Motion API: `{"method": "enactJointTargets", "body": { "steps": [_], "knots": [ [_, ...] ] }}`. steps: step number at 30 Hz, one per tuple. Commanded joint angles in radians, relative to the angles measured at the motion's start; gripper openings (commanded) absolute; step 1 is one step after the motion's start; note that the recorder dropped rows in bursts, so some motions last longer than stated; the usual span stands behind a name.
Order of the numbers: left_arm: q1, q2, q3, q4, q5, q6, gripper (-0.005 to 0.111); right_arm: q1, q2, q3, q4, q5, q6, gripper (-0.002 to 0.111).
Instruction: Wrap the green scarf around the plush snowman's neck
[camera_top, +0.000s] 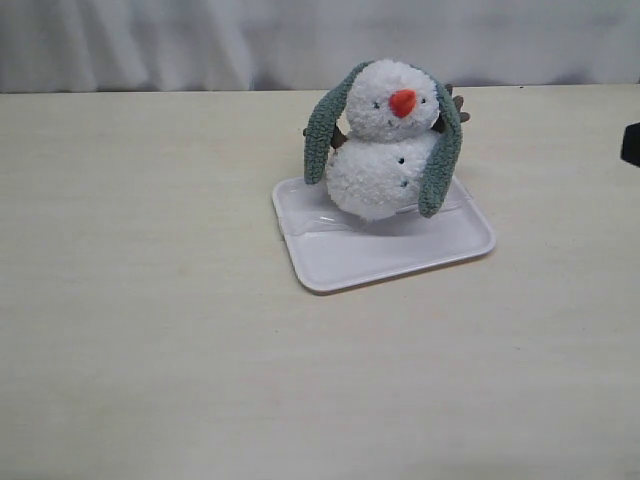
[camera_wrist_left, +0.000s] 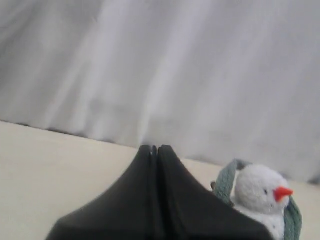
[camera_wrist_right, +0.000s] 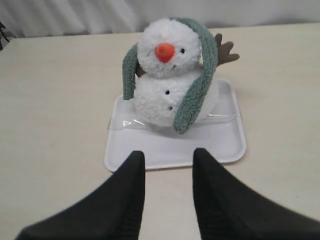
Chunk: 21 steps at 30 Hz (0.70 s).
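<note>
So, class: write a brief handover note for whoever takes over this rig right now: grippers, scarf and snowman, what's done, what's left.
Left gripper: shut, empty, clear of the plush snowman.
Right gripper: open, empty, facing the white tray.
Snowman: upright on the tray.
Green scarf: draped behind its head, an end hanging down each side.
Done: scarf on the snowman.
Left: lower it to the neck, cross the ends in front.

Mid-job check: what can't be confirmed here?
- Exterior and right wrist views: how the green scarf runs behind the plush snowman is hidden by its head.
- Left wrist view: the bottom edge cuts off the snowman's lower body.
- Exterior view: a dark shape is cut off by the right edge.
</note>
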Motion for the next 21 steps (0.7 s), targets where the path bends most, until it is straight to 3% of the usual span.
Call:
{"method": "enactJointTargets", "body": {
  "steps": [1, 6, 9, 10, 12, 15, 16, 17, 21],
  "knots": [
    [-0.178, 0.284, -0.149, 0.036, -0.021, 0.127, 0.0, -0.004, 0.107, 0.001, 0.079, -0.068, -0.06, 0.032],
    [-0.366, 0.605, -0.292, 0.143, -0.152, 0.173, 0.0, -0.004, 0.293, -0.063, 0.259, -0.092, -0.218, 0.032],
    [-0.431, 0.838, -0.361, 0.322, -0.367, 0.173, 0.0, -0.004, 0.487, -0.227, 0.284, -0.095, -0.243, 0.032],
    [-0.431, 0.934, -0.382, 0.403, -0.479, 0.173, 0.0, -0.004, 0.568, -0.329, 0.28, -0.084, -0.244, 0.032],
    [-0.41, 1.064, -0.425, 0.446, -0.579, 0.196, 0.002, -0.004, 0.685, -0.453, 0.278, -0.031, -0.248, 0.035],
    [-0.397, 1.197, -0.475, 0.467, -0.588, 0.245, 0.016, -0.004, 0.786, -0.558, 0.278, 0.056, -0.252, 0.048],
    [-0.397, 1.226, -0.481, 0.477, -0.57, 0.282, 0.026, -0.004, 0.815, -0.586, 0.278, 0.088, -0.247, 0.053],
    [-0.401, 1.242, -0.481, 0.52, -0.553, 0.29, 0.035, -0.004, 0.832, -0.601, 0.278, 0.108, -0.245, 0.053],
    [-0.402, 1.243, -0.481, 0.746, -0.55, 0.29, 0.052, -0.004, 0.834, -0.604, 0.245, 0.035, -0.266, 0.053]
  ]
}}
